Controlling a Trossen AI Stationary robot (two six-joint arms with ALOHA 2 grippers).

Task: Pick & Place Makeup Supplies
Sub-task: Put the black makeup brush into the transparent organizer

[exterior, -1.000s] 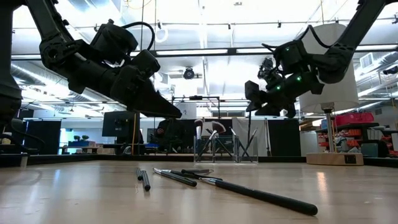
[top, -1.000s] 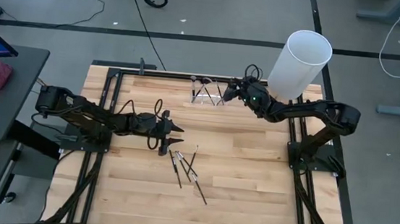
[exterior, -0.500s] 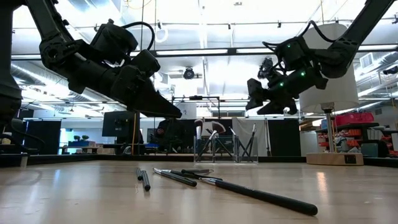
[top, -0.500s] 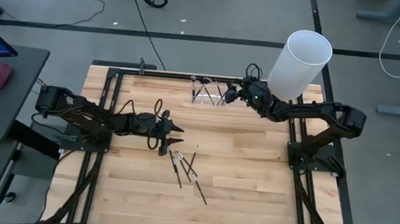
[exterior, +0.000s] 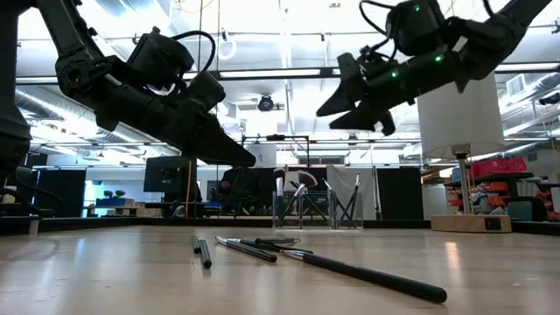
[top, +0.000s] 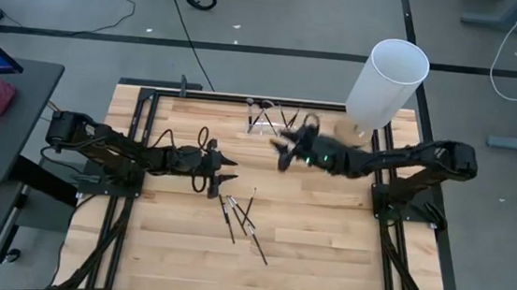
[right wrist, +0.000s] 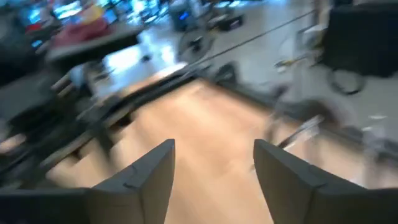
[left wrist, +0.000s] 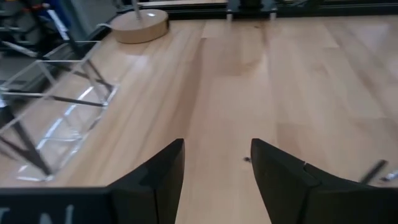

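Several thin dark makeup supplies (top: 243, 215) lie loose on the wooden table near its middle; in the low view they (exterior: 262, 250) rest flat on their sides. My left gripper (top: 233, 175) hovers open just left of them, above the table, with nothing between its fingers (left wrist: 214, 163). My right gripper (top: 277, 152) hangs open and empty in the air between the clear holder (top: 268, 120) and the loose supplies, high above the table (exterior: 325, 122). A few brushes stand in the holder (exterior: 297, 203).
A tall white cylinder (top: 387, 81) stands on a round wooden base (left wrist: 140, 25) at the far right corner. The clear holder (left wrist: 53, 121) sits at the table's far edge. Bare wood (top: 326, 235) lies right of and in front of the loose supplies.
My right gripper has swung away from above the clear holder, toward the table's near edge and a little left, rising as it went; most of this move fell in the last half second. The supplies on the table have not moved.
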